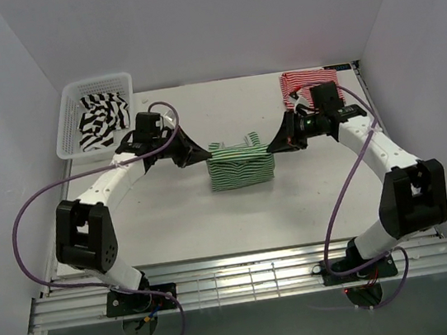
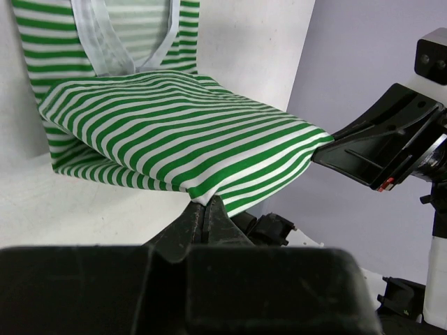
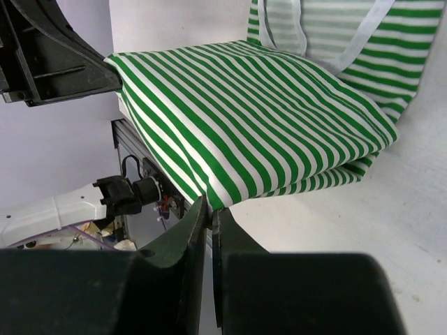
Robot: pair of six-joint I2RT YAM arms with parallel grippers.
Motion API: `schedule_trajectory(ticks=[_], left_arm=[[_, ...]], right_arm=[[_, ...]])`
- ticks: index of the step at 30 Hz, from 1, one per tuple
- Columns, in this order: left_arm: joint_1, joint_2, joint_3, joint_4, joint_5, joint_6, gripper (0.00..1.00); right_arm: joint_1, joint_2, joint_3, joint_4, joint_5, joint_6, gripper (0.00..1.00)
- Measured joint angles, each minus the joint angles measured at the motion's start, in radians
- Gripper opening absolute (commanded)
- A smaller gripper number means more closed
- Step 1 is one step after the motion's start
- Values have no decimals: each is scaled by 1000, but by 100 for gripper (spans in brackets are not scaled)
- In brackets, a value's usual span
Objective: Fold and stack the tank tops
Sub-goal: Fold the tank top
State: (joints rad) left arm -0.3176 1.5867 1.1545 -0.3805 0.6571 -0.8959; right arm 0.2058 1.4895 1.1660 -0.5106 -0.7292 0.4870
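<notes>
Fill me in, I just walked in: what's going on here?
The green-and-white tank top is being folded mid-table. The left claw and the right claw are each shut on one of its corners, holding that layer doubled over the rest. The red-and-white top lies at the far right; the black-and-white one sits crumpled in the white basket.
</notes>
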Motion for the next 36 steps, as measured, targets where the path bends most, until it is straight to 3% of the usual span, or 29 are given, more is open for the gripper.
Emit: schedule_trajectory(ticks=[22,36], left_arm=[[74,436,332,11,9,38,0],[79,561,448,-8,-68,42,2]], right_arm=[[-37,436,272,164,-56,18,8],[-38,583,306,374,-53,35,8]])
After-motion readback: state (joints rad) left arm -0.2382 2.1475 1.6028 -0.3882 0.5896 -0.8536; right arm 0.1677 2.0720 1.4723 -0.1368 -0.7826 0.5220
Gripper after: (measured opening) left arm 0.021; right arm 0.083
